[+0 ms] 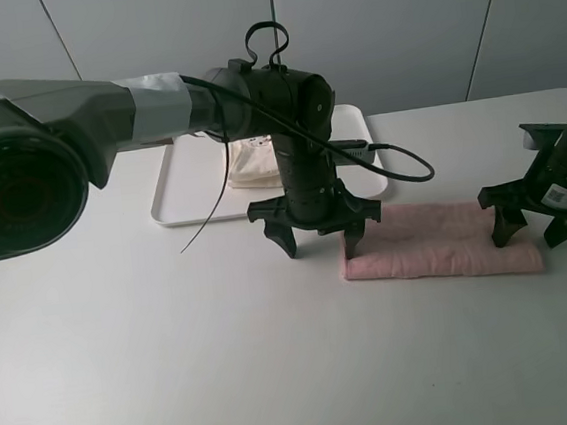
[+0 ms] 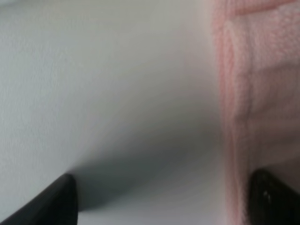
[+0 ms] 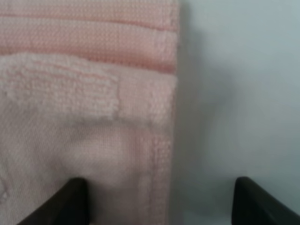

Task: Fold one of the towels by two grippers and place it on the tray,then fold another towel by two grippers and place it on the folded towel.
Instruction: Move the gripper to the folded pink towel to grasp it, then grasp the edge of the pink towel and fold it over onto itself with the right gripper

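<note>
— Terry cloth, pale pink, doubled into a long strip: the pink towel point(image 1: 442, 240) lies flat on the worktop point(image 1: 158, 365), near the right-hand corner of the tray point(image 1: 184, 197) but not on it. How would it handle?

— Light and limp, by the look of it. The layers would probably sag and slide apart if it were lifted from one point. Each arm would want one short end, pinching through all the layers close to the edge.

— And the fingers?

— Both sets are spread wide and hold nothing. The left fingers point(image 1: 281, 233) stand low at the strip's left end. In the left wrist view one finger point(image 2: 274, 197) is over the towel's edge and the other over bare worktop. The right fingers point(image 1: 506, 223) straddle the right end the same way, one over pink pile and one over worktop.

— So each would catch only the rim of the cloth?

— Likely, and a shallow bite could slip off such soft pile.

— Anything in the way?

— The cream towel point(image 1: 252, 165) sits folded on the tray, partly hidden behind the left arm. The pink one has to land on top of it without shoving it. The left arm's black cable point(image 1: 404, 156) loops out between the tray and the strip and could snag a lifted end.
</note>
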You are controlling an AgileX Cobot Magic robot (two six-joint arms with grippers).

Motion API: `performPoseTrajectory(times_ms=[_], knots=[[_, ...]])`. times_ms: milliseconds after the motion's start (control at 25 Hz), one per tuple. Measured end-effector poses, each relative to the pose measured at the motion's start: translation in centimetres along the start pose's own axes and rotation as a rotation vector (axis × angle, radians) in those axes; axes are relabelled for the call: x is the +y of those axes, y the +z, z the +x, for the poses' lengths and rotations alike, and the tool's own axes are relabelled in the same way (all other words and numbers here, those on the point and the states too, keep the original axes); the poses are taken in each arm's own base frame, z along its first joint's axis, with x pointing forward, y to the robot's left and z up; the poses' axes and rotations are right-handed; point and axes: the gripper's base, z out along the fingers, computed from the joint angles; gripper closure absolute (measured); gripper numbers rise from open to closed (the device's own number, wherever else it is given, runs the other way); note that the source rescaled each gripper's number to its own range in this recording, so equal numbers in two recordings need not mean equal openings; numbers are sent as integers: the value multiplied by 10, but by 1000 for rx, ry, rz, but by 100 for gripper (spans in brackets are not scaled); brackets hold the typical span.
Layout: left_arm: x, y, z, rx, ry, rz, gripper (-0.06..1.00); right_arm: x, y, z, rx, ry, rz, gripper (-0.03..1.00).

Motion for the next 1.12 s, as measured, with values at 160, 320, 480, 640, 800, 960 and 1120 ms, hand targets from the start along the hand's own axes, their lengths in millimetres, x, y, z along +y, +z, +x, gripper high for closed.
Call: performPoseTrajectory(times_ms=[160, 320, 480, 640, 800, 960, 1120], knots=[[0, 0, 0, 0, 6, 0, -1, 0, 2, -1, 9, 4, -2, 34], [0, 0, 0, 0, 10, 0, -1, 2, 3, -1, 10, 37, -27, 66], [0, 0, 0, 0, 14, 0, -1, 6, 4, -1, 11, 56, -51, 92], [0, 0, 0, 0, 14, 0, -1, 7, 4, -1, 11, 33, -65, 92], [0, 0, 0, 0, 16, 0, -1, 7, 3, -2, 9, 13, -84, 92], [0, 0, 0, -1, 18, 1, -1, 7, -2, -2, -7, -3, -87, 92], [0, 0, 0, -3, 18, 2, -1, 10, -9, 1, -29, 13, -113, 92]])
